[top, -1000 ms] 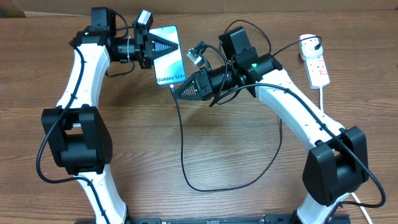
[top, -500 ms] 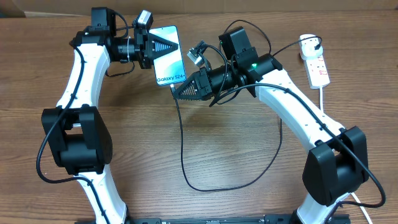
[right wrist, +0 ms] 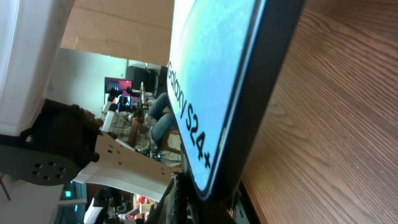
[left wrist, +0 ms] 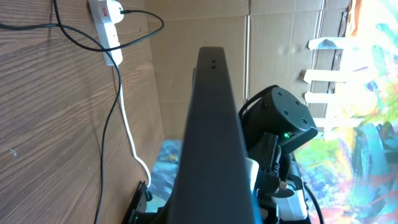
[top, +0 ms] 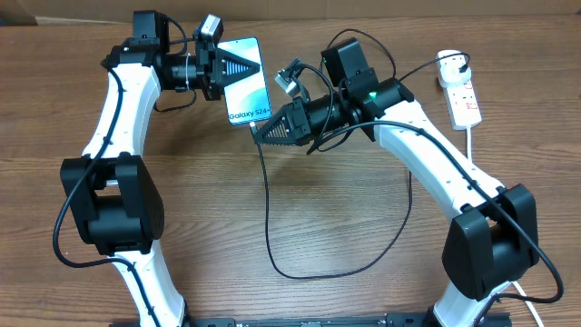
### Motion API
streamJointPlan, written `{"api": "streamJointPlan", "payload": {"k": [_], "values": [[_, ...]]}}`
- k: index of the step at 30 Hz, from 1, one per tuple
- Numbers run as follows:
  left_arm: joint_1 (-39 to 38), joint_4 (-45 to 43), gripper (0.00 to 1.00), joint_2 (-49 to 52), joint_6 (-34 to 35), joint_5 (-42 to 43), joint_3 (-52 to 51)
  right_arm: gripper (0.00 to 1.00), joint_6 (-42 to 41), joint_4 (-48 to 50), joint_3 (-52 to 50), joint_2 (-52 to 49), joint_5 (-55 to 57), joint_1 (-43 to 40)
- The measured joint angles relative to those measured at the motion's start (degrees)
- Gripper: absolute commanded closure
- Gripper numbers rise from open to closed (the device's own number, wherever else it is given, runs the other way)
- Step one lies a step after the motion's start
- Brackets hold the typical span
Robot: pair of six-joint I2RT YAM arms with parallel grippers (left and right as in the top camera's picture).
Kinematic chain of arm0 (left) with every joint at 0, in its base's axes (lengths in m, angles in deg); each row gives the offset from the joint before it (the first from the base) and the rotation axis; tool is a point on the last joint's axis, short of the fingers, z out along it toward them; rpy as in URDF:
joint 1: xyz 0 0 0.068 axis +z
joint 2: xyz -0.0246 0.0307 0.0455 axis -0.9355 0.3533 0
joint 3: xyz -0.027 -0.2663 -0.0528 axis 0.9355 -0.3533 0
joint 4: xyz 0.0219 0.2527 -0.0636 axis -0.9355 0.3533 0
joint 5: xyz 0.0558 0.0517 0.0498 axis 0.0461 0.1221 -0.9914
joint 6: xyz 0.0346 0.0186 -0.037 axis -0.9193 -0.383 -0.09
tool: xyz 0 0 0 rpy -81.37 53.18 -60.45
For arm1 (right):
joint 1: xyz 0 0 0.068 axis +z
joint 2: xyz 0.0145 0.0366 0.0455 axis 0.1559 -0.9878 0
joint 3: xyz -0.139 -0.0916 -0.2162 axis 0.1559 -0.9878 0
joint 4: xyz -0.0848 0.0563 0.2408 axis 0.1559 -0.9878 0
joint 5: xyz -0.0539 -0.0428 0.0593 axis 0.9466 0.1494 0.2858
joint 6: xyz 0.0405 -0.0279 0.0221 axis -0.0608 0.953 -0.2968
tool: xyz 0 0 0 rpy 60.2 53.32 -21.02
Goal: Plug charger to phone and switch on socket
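Observation:
My left gripper is shut on the phone and holds it above the table, blue screen up, with the "Galaxy" end towards my right gripper. In the left wrist view the phone is a dark edge-on bar. My right gripper is shut on the charger connector, right at the phone's lower short edge. The black charger cable hangs from it and loops over the table. In the right wrist view the phone screen is in the middle above my fingertips, and the connector is hidden. The white socket lies at the far right.
A white plug with a black lead sits in the socket's far end. The socket's thick white cord runs towards the front. The socket also shows in the left wrist view. The cable loop lies on the wooden table.

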Motion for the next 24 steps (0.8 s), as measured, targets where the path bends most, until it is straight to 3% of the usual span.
{"api": "streamJointPlan", "payload": {"k": [24], "values": [[0.0,-0.42,0.96,0.0,0.02,-0.02,0.0,0.96,-1.97,1.75,-0.26,0.0,-0.57,-0.09]]}}
